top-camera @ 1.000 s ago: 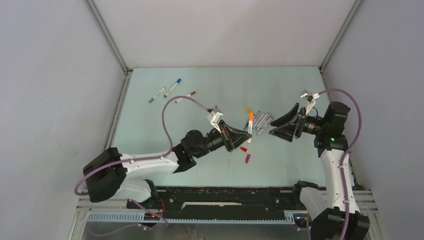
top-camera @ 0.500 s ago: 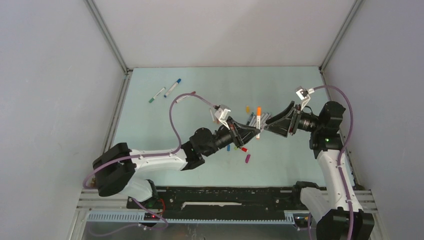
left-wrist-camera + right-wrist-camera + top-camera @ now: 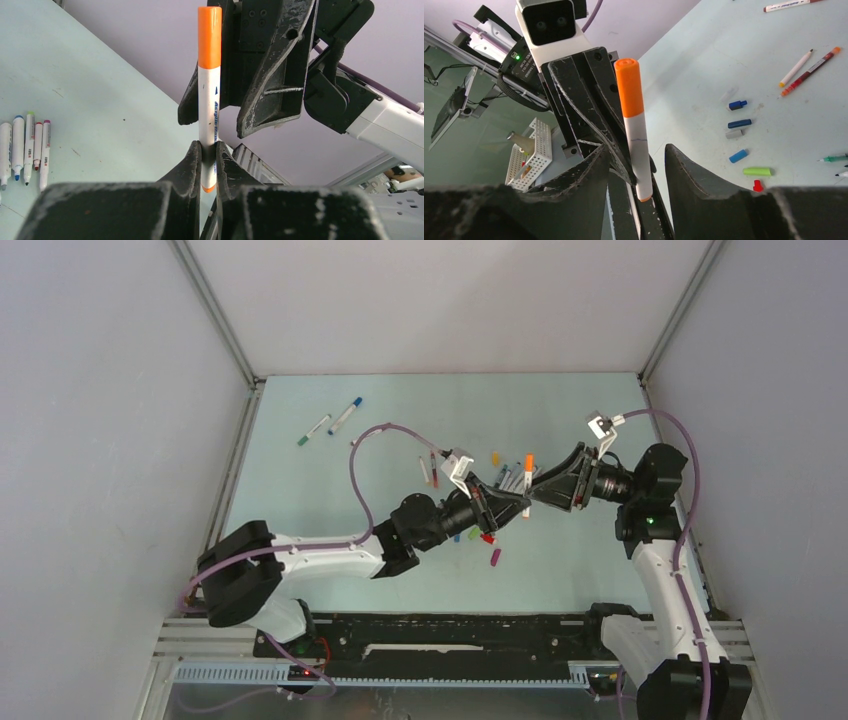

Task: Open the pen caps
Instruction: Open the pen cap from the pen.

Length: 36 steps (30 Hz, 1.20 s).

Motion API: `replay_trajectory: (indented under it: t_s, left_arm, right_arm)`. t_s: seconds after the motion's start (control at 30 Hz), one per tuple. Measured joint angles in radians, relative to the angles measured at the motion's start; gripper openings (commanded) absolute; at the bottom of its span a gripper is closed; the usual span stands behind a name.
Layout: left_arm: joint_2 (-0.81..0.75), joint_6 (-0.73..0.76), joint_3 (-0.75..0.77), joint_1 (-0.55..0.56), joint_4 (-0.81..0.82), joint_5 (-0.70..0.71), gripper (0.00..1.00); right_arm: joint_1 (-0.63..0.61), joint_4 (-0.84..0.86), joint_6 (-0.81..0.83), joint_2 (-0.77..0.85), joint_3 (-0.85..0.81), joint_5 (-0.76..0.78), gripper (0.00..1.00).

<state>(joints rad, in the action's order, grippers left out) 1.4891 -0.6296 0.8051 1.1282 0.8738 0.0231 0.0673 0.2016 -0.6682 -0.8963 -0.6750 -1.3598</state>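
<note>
My left gripper (image 3: 520, 504) is shut on the lower barrel of a white pen (image 3: 209, 112) with an orange cap (image 3: 209, 37), held upright above the table. The cap also shows in the top view (image 3: 528, 461) and the right wrist view (image 3: 629, 87). My right gripper (image 3: 636, 149) is open, with one jaw on each side of the pen's barrel (image 3: 639, 160), not touching it. Loose pen caps lie on the table: blue (image 3: 737, 105), dark blue (image 3: 739, 123), grey (image 3: 734, 134), light blue (image 3: 738, 156), green (image 3: 758, 171), red (image 3: 758, 186), magenta (image 3: 495, 557) and yellow (image 3: 494, 456).
Two capped pens (image 3: 331, 422) lie at the back left. Another pen (image 3: 430, 468) lies near the middle. Several uncapped barrels (image 3: 508, 478) lie under the grippers and also show in the left wrist view (image 3: 25, 150). Grey walls close in the table.
My left gripper has carried the orange-capped pen right and away from me. My right gripper has moved left and its open jaws now stand around the pen.
</note>
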Motion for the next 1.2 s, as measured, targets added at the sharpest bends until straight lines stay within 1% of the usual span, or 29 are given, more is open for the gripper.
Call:
replay_trajectory:
  t_s: [0.37,0.43,0.47,0.5,0.57,0.63,0.67,0.73,0.83,0.9,0.97,1.0,1.1,1.2]
  left_arm:
    - [0.017,-0.002,0.005,0.008,-0.001,-0.001,0.03]
    - [0.018,-0.002,0.009,0.009,-0.001,-0.001,0.05]
    - [0.018,-0.002,0.011,0.009,0.0,-0.001,0.06]
    - [0.019,-0.003,0.013,0.01,0.0,-0.001,0.08]
    - [0.019,-0.008,0.018,0.012,0.0,-0.003,0.14]
    - [0.019,-0.011,0.022,0.013,-0.002,0.0,0.22]
    - [0.019,-0.01,0.022,0.013,-0.002,0.001,0.3]
    - [0.019,-0.007,0.022,0.013,-0.003,-0.001,0.41]
    - [0.009,0.005,0.021,0.018,-0.023,-0.006,0.6]
    - [-0.027,0.025,0.0,0.021,-0.038,0.0,0.77]
    - [-0.105,0.055,-0.05,0.022,-0.058,0.016,0.98]
    - [-0.146,0.07,-0.075,0.022,-0.07,0.029,0.99]
    - [-0.299,0.102,-0.133,0.02,-0.121,0.091,1.0]
    - [-0.402,0.107,-0.138,-0.003,-0.172,0.123,1.0]
  right_arm:
    - [-0.017,0.04,-0.029,-0.005,0.012,0.005,0.35]
    - [-0.021,0.046,-0.032,-0.007,0.017,0.006,0.29]
    - [-0.023,0.048,-0.032,-0.007,0.02,0.006,0.23]
    - [-0.025,0.05,-0.032,-0.007,0.022,0.006,0.16]
    - [-0.029,0.055,-0.028,-0.008,0.026,0.008,0.0]
    - [-0.029,0.069,-0.018,-0.011,0.026,0.011,0.0]
    - [-0.029,0.072,-0.014,-0.011,0.026,0.011,0.0]
    - [-0.029,0.073,-0.011,-0.011,0.026,0.007,0.0]
    - [-0.029,0.072,0.006,-0.01,0.026,-0.007,0.0]
    - [-0.027,0.065,0.033,-0.01,0.026,-0.021,0.0]
    - [-0.024,0.051,0.071,-0.01,0.026,-0.038,0.0]
    - [-0.022,0.039,0.096,-0.008,0.026,-0.048,0.0]
    - [-0.011,-0.011,0.18,-0.006,0.026,-0.083,0.0]
    - [-0.001,-0.068,0.264,-0.006,0.026,-0.113,0.0]
